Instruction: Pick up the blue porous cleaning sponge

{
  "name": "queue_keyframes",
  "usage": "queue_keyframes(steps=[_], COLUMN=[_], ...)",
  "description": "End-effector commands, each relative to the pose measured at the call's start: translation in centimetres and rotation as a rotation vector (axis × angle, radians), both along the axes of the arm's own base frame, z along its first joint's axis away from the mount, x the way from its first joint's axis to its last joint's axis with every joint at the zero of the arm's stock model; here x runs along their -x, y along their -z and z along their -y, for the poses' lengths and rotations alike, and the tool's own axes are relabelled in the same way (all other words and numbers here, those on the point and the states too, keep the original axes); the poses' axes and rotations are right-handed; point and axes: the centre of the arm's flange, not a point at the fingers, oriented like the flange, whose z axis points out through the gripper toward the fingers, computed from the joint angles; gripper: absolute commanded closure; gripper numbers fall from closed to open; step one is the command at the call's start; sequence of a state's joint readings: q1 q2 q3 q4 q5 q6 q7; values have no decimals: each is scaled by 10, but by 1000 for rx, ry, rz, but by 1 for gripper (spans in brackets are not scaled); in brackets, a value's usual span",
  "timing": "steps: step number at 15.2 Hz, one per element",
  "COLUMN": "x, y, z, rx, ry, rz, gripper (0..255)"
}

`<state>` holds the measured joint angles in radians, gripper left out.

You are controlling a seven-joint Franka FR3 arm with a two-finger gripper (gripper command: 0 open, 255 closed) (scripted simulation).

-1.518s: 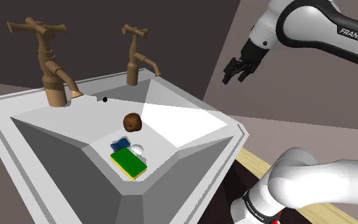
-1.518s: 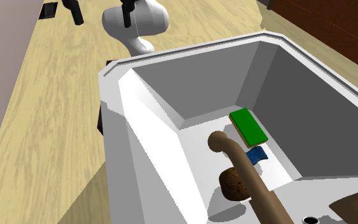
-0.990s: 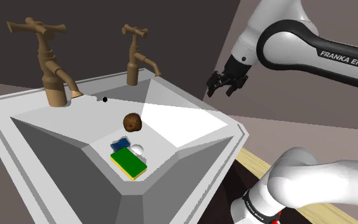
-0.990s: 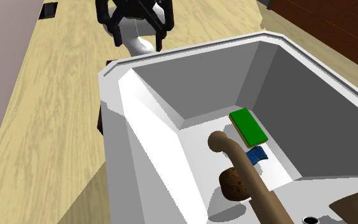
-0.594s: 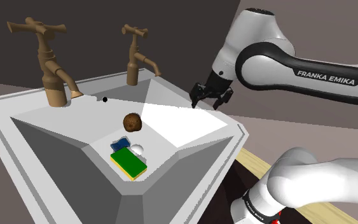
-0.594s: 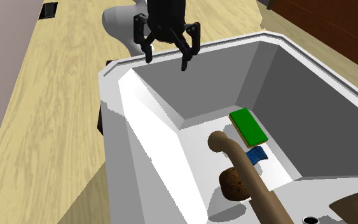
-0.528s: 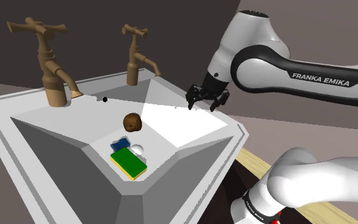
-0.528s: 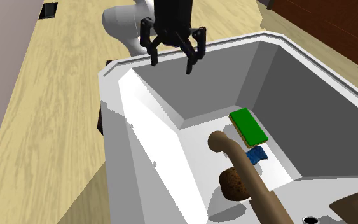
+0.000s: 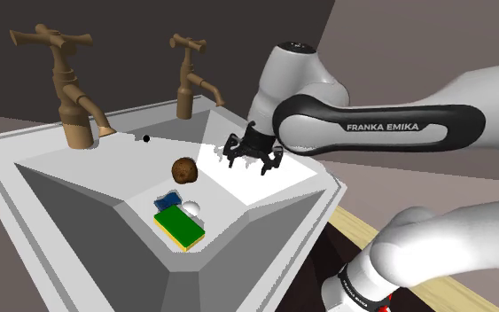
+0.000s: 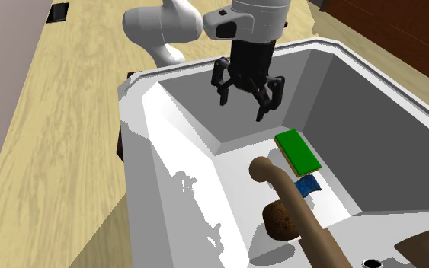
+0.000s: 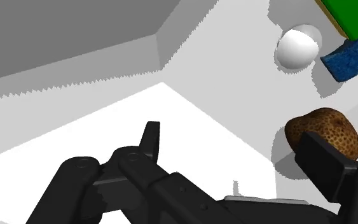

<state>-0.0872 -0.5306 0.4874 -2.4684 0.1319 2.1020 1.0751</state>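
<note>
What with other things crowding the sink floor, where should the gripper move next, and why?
Probably lower the open gripper toward the blue sponge: it hangs high in the sink, well apart from the sponge, which lies between the green pad and the brown ball.

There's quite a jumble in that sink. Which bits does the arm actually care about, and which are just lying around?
For the job:
- small blue sponge
- black two-finger gripper, open

Just lying about:
- green-topped rectangular sponge
- white ball
- brown pitted round lump
- two brown taps
</note>
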Motion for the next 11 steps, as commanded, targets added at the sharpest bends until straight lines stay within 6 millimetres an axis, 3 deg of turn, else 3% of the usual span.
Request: queue_keyframes(steps=[1,11], x=[-9,-84], y=[16,89], z=[-22,-102], rx=[-14,-71], ry=[61,344], rz=[-1,-7], gripper=[0,0])
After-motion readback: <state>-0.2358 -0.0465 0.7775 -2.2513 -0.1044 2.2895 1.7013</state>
